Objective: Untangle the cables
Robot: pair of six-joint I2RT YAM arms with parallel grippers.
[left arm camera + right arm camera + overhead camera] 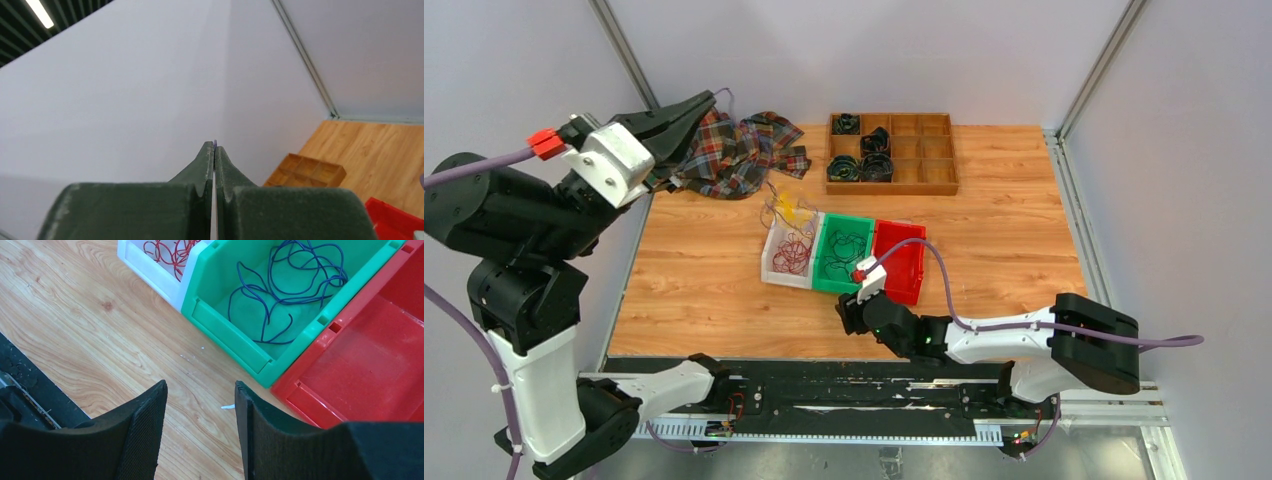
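Red cables (792, 256) lie in a white bin (774, 268), also in the right wrist view (167, 251). Dark purple-blue cables (844, 247) lie in the green bin (829, 278), also in the right wrist view (285, 285). A small tangle with yellow cables (790, 212) hangs in the air from my left gripper. My left gripper (711, 99) is raised high at the back left, shut on a thin purple-blue cable whose end peeks out between the tips (215, 143). My right gripper (200, 390) is open and empty, low over the table in front of the green bin (235, 340).
A red bin (904, 265) holding no cables stands right of the green one. A plaid cloth (742, 150) lies at the back left under my left gripper. A wooden compartment tray (924, 160) with black coiled bands stands at the back. Grey walls enclose the table.
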